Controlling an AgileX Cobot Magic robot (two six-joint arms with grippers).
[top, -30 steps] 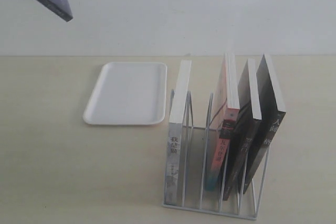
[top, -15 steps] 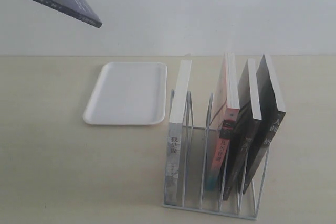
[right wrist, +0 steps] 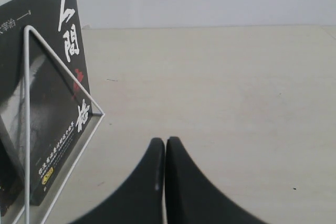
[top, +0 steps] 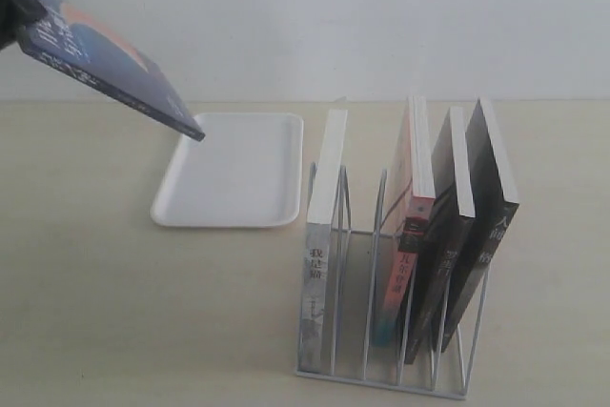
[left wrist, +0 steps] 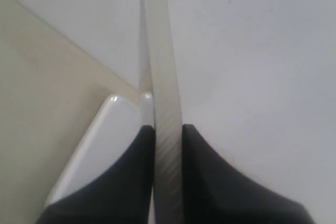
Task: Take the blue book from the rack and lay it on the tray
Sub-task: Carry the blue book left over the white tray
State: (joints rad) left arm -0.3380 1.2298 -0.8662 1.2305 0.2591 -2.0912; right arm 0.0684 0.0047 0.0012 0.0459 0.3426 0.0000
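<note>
Since half a second ago, we see the blue book (top: 105,64) drop from the top left corner of the exterior frame. It now slopes down to the right, and its lowest corner overlaps the upper left corner of the tray (top: 238,178). We cannot tell whether that corner touches the tray or hangs above it.

We find the left gripper (left wrist: 168,129) pinching the book. In the left wrist view its two dark fingers (left wrist: 131,171) press on either cover, with the pale page edge running up between them and away. Only a dark sliver of this gripper shows at the far left edge of the exterior frame, at the book's upper end.

At lower right the rack (top: 381,380) stands on the table (top: 95,312), well apart from the held book. It holds a white-spined book (top: 324,197), a red-and-teal-spined book (top: 410,207) and two black-covered books (top: 477,207).

We see the right gripper (right wrist: 165,142) with its fingers pressed together, holding nothing, over bare table beside the rack.
</note>
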